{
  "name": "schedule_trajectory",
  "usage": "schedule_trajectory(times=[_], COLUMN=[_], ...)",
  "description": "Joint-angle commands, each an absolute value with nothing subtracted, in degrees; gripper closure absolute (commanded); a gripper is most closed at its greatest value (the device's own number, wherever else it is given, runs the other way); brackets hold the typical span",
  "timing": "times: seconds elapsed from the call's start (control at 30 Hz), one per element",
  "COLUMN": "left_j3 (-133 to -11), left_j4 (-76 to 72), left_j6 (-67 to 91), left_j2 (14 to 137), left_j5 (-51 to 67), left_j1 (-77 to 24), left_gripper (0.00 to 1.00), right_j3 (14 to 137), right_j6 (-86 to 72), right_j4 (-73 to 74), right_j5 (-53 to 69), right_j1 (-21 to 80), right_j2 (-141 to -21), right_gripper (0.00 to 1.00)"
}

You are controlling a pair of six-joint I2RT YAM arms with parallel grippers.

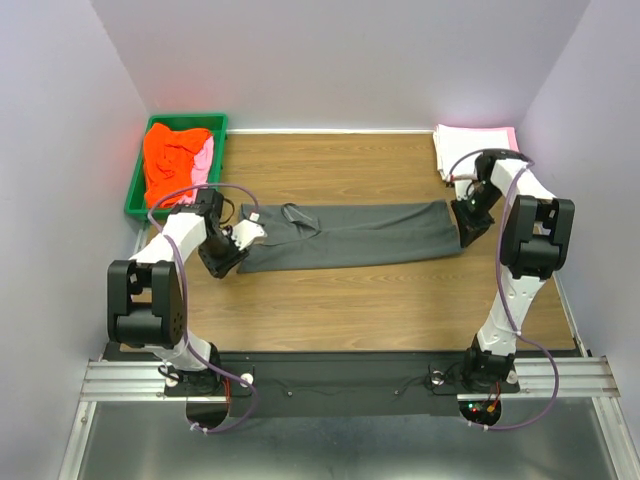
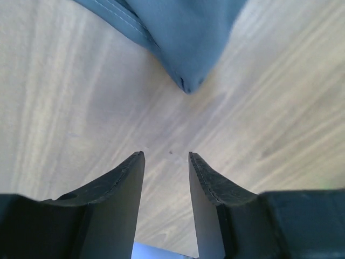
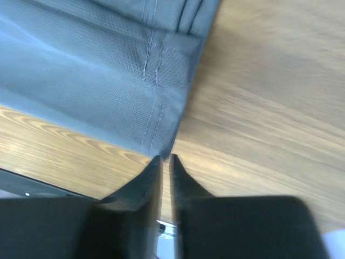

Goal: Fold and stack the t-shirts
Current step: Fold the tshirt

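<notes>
A dark charcoal grey t-shirt (image 1: 350, 235) lies on the wooden table, folded into a long flat strip running left to right. My left gripper (image 1: 250, 233) sits at its left end, open, with only bare wood between the fingers. A pointed corner of the shirt (image 2: 180, 48) lies just beyond my left gripper (image 2: 166, 155). My right gripper (image 1: 468, 222) is at the strip's right end. In the right wrist view its jaws stand a thin slit apart with nothing in the slit, and the hemmed shirt corner (image 3: 108, 70) touches the tips of my right gripper (image 3: 166, 157).
A green bin (image 1: 135, 190) at the back left holds an orange-red t-shirt (image 1: 170, 155) and a light pink one (image 1: 206, 165). A folded white and pink stack (image 1: 470, 148) lies at the back right corner. Walls enclose the table on three sides.
</notes>
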State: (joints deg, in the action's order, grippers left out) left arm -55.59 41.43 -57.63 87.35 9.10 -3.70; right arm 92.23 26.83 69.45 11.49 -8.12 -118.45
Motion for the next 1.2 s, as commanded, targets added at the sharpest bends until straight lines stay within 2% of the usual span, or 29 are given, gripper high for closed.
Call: schedule_trajectory(times=[0.0,0.07,0.2,0.37,0.47,0.6,0.9,1.17], left_j3=[-60.9,-65.8,-73.4,-81.1,-88.5,-95.0,-96.9,-98.3], left_j4=[46.7,47.0,44.0,32.4,29.3,26.8,26.1,24.8], left_j6=[-58.2,-55.1,-47.3,-31.3,-23.4,-17.9,-18.0,-18.9], left_j2=[86.7,88.0,90.9,97.5,104.5,110.5,117.3,120.9], left_j5=[15.2,18.0,25.4,29.2,30.1,32.1,27.3,22.4], left_j1=[-2.6,-2.7,-2.7,-3.4,-5.0,-7.1,-11.5,-13.4], left_gripper=[0.5,0.5,0.51,0.51,0.58,0.61,0.56,0.57], right_j3=[99.0,99.9,101.1,101.4,101.4,99.8,98.6,97.3], right_j6=[29.4,28.9,28.1,26.2,23.9,23.6,23.4,23.3], right_j4=[73.6,73.6,73.2,71.0,70.1,69.0,68.7,68.7], right_j5=[12.6,13.1,15.9,20.6,22.9,22.8,21.9,21.7], right_j1=[-8.4,-8.5,-8.4,-8.3,-7.9,-7.7,-7.7,-7.8], right_j2=[-115.9,-116.5,-117.0,-116.6,-117.6,-117.2,-116.6,-116.3], right_gripper=[0.71,0.67,0.67,0.66,0.68,0.69,0.7,0.71])
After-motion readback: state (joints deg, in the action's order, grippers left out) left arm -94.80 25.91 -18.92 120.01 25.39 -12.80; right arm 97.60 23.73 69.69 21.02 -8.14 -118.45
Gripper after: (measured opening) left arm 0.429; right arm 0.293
